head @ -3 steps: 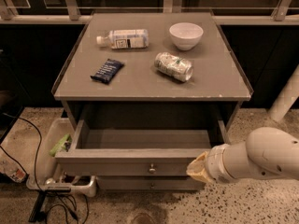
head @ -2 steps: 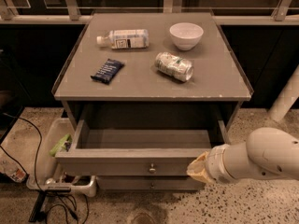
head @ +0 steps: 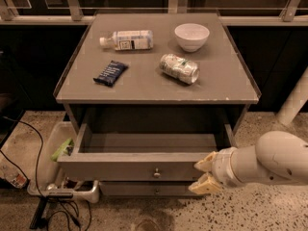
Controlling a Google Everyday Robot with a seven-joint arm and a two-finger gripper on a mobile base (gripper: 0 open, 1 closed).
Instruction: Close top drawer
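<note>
In the camera view, I see the top drawer (head: 110, 166) pulled well out of the cabinet, its grey floor bare. My gripper (head: 204, 174) sits at the drawer's right front corner, to the right of the drawer's knob (head: 156, 173). Its fingers are spread, one above the other across the end of the front panel. I judge this placement suits a flat push inward, not a pull. Pushing so far off-centre could skew the drawer. The lower drawer front (head: 134, 189), just beneath, looks closed.
</note>
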